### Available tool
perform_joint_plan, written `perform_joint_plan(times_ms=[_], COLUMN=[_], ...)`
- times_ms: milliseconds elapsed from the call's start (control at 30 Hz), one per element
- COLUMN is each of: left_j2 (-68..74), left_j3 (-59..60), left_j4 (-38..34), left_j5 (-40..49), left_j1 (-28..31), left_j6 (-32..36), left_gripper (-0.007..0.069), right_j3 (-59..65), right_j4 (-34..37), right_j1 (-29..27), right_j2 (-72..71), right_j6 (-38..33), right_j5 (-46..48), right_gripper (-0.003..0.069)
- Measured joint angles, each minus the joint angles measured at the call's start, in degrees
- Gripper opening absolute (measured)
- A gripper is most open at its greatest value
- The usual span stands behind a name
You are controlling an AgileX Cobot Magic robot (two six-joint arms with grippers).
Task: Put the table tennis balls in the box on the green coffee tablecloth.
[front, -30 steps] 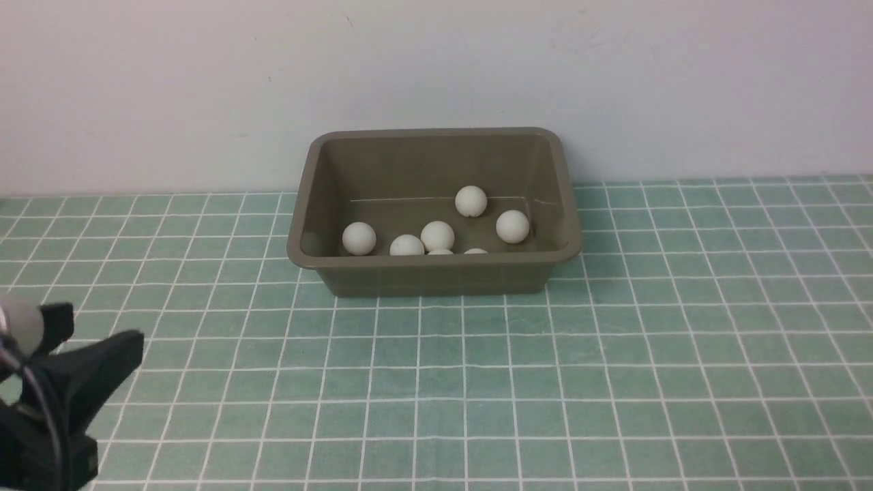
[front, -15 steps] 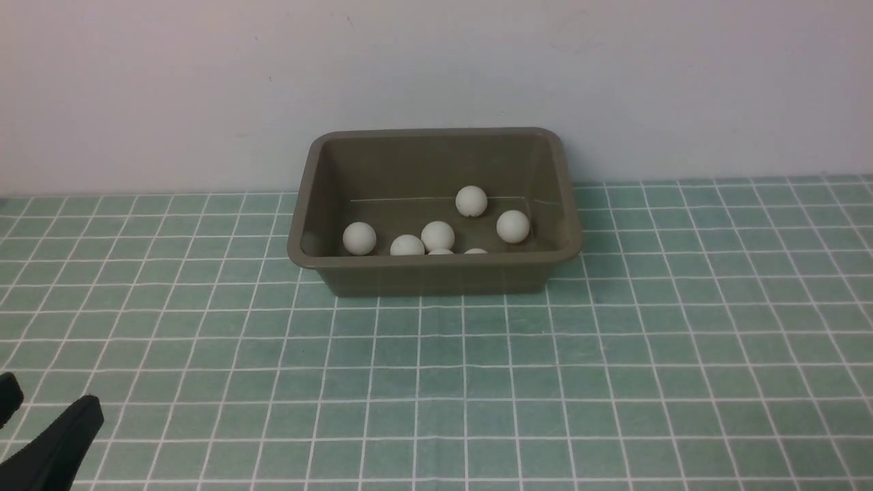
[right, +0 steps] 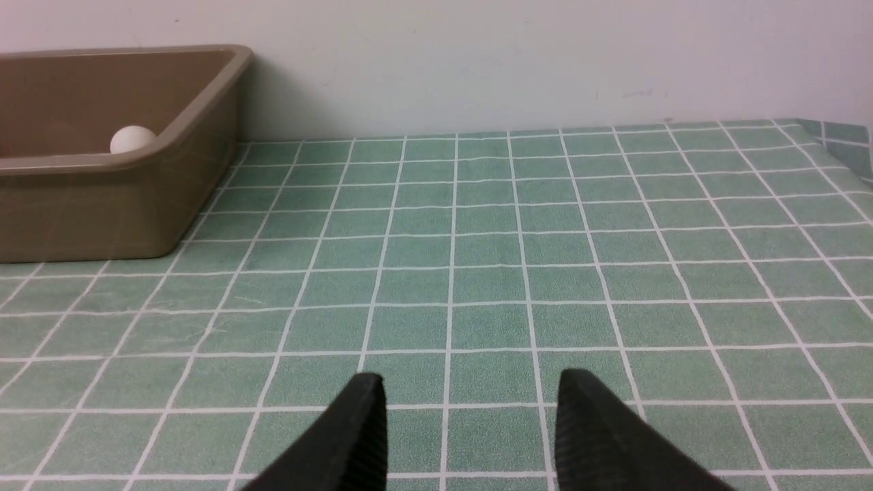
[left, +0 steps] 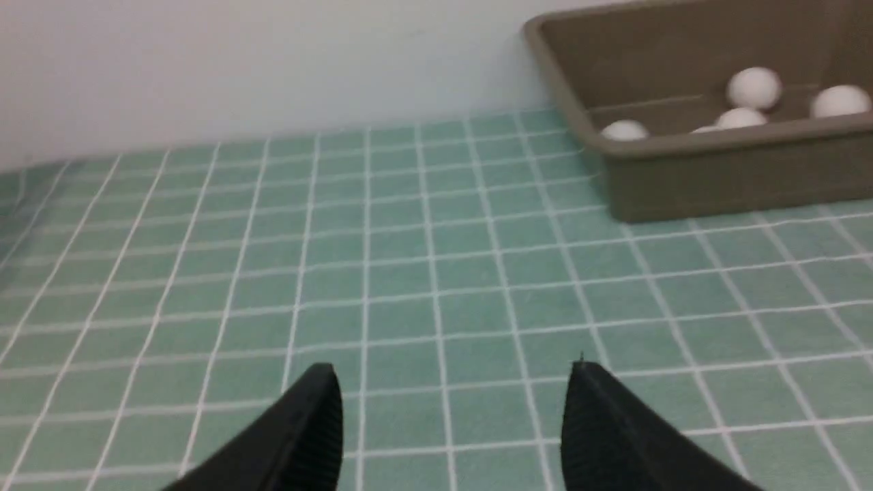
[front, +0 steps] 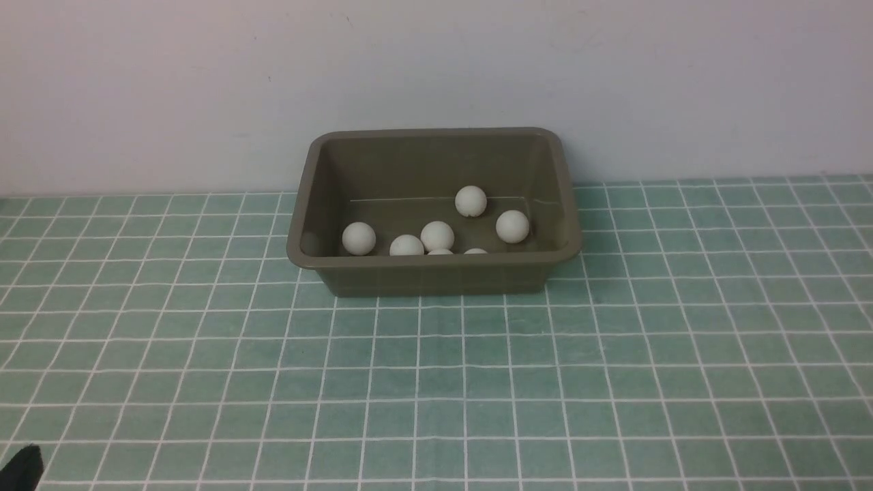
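Note:
The olive-brown box [front: 436,262] stands against the wall on the green coffee tablecloth [front: 477,382]. Several white table tennis balls [front: 437,236] lie inside it, two half hidden behind the near wall. I see no ball on the cloth. My left gripper [left: 453,372] hovers low over bare cloth to the box's left and nearer than it, open and empty. In the front view only one of its fingertips [front: 22,467] shows, at the bottom left corner. My right gripper [right: 472,377] is over bare cloth to the right of the box [right: 102,204], fingers apart with nothing between them.
A plain white wall [front: 436,68] runs right behind the box. The cloth's right edge folds down at the far right [right: 852,150].
My left gripper has drawn back down and to the left, almost out of the front view. The box and the balls in it have not moved.

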Motion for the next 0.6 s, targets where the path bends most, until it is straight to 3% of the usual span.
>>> perform_joint_plan(times_ms=[133,600], left_j2=[-3.71,-9.08], left_j3=[3.93,11.73], left_j4=[6.99,6.59], left_j5=[-0.23,-3.13], left_j1=[0.0,0.0], left_j6=[-7.45,-8.58], left_gripper=[0.0394,0.0394], right_j3=[0.0,0.04], right_j4=[0.0,0.0], right_j1=[0.0,0.0], right_j2=[0.0,0.0], right_j6=[0.0,0.0], right_j5=[0.0,0.0], right_gripper=[0.0317,0.0317])
